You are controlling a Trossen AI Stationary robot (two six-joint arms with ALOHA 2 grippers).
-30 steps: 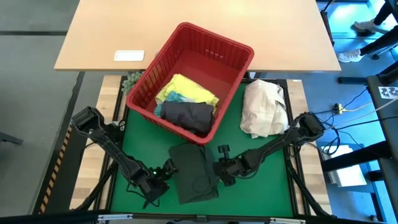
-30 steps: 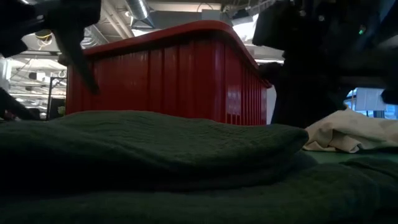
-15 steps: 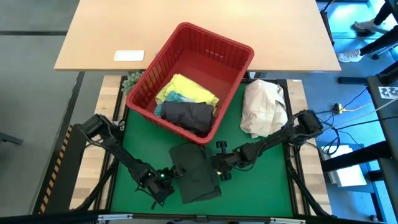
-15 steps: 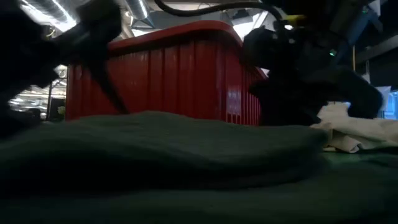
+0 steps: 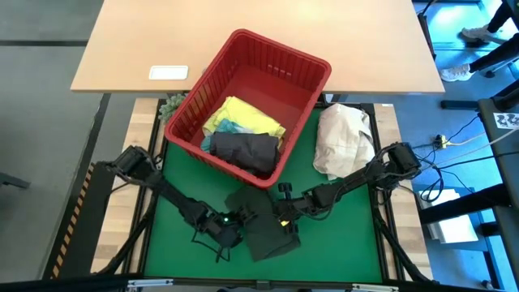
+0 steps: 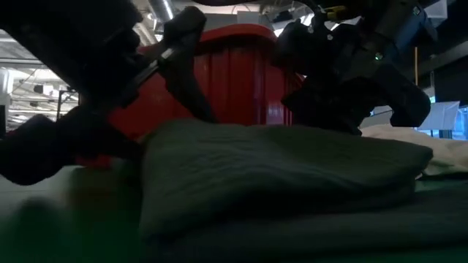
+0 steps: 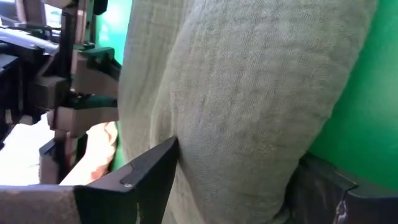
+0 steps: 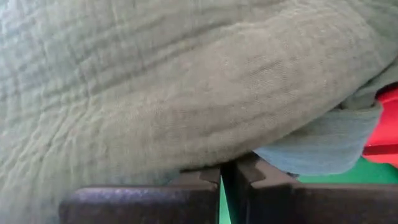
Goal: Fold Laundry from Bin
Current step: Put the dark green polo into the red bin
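Since the earlier frames the folded dark green garment [image 5: 268,227] has slid and turned on the green mat [image 5: 340,243], now lying askew near the mat's front edge, just in front of the red bin [image 5: 304,69] (which holds the yellow, turquoise and grey laundry). The left gripper [image 5: 231,235] has moved in and its fingers [image 7: 134,180] straddle the garment's left edge, spread wide, apparently not pinching. The right gripper [image 5: 284,217], jaws closed together, presses against the garment's right edge.

Overhead, table-level and both close wrist views share, seemingly, the green garment [image 5: 261,225].
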